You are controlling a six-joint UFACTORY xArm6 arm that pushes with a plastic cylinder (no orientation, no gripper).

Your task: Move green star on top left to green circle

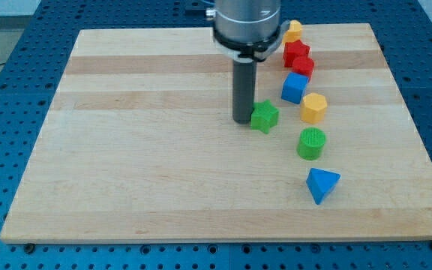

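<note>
The green star (265, 116) lies near the middle of the wooden board, right of centre. The green circle (311, 143), a short cylinder, stands below and to the right of it, about a block's width apart. My tip (243, 120) rests on the board right against the star's left side. The rod rises straight up to the arm's housing at the view's top.
A column of blocks runs down the board's right part: a yellow block (294, 31), red blocks (298, 56), a blue cube (295, 88), a yellow hexagon (313, 108), and a blue triangle (322, 184) below the green circle. The board (141, 150) lies on a blue perforated table.
</note>
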